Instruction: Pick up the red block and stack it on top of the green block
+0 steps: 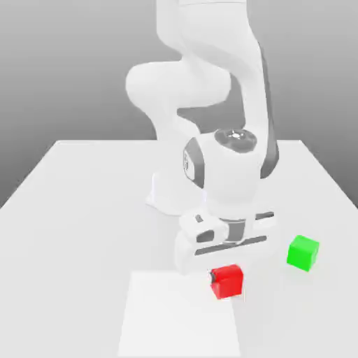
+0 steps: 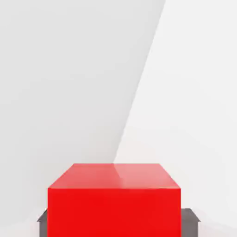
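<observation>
The red block sits directly under my lowered hand, near the table's front. My gripper has come down around it. In the hand view the red block is very close, and dark fingers press against both of its sides, so the gripper is shut on it. The green block stands alone on the table toward the exterior view's right, about a block's width from the red one and a little farther back.
The white table carries a brighter rectangular patch at the front, beside the red block. The arm's base stands behind the hand, in the middle of the table.
</observation>
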Robot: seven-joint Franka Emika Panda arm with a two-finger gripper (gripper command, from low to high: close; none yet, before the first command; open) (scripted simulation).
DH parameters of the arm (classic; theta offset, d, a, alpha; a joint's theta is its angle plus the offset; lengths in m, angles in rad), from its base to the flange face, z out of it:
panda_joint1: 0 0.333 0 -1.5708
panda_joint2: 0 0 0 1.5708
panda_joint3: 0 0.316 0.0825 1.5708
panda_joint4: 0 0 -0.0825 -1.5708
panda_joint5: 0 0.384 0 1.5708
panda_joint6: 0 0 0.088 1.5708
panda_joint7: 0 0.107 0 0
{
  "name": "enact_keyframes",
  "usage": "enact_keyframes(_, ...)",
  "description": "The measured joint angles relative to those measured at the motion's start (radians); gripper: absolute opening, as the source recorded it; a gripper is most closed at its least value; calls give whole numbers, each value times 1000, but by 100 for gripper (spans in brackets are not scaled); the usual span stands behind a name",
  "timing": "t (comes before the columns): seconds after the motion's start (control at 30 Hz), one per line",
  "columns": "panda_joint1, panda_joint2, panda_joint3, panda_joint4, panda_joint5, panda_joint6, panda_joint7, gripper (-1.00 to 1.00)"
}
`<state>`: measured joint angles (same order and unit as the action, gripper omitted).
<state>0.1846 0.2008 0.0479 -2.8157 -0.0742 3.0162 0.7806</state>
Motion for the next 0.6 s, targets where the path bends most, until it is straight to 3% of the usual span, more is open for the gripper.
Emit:
enact_keyframes(0.1, -3, -16, 5, -2, 6, -14, -4, -100)
enact_keyframes(0.3, -8, -218, 29, -31, 77, -186, -55, -100)
enact_keyframes(0.6, 174, -299, 154, -15, 122, -282, 57, -100)
